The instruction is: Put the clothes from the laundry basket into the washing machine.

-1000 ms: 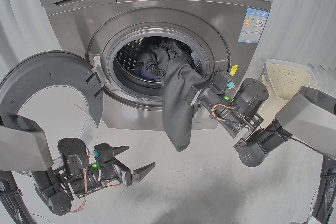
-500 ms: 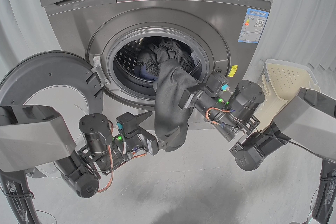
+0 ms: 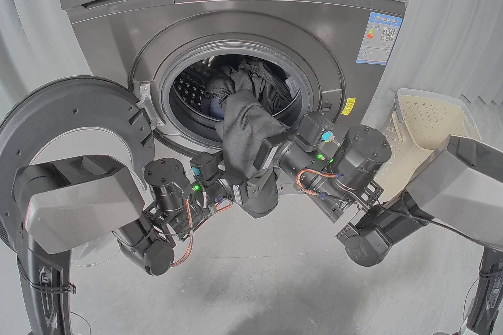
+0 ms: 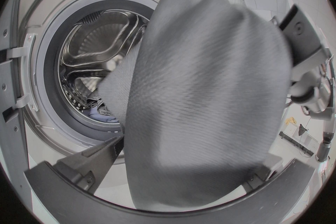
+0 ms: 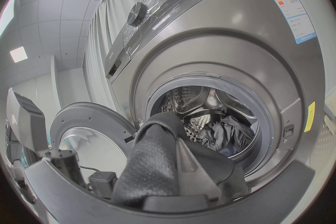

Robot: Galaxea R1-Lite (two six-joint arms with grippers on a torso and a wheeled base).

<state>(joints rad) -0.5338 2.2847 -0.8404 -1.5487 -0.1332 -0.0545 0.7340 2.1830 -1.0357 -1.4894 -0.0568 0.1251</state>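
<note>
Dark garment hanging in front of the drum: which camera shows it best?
Head view: the dark garment shows nearly whole, from the drum mouth down to its lower end. In the left wrist view the garment is a close stretch of cloth; in the right wrist view, one fold of it close up.

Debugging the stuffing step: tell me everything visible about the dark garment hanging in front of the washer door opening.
The dark garment is charcoal knit cloth, soft and creased. Its upper end is held up in front of the drum mouth, clear of the other dark clothes inside; the rest hangs down in front of the door opening. The right tool is shut on its upper part from the side. The open left tool stands around the hanging cloth, and the lower end hangs loose below it, off the floor.
</note>
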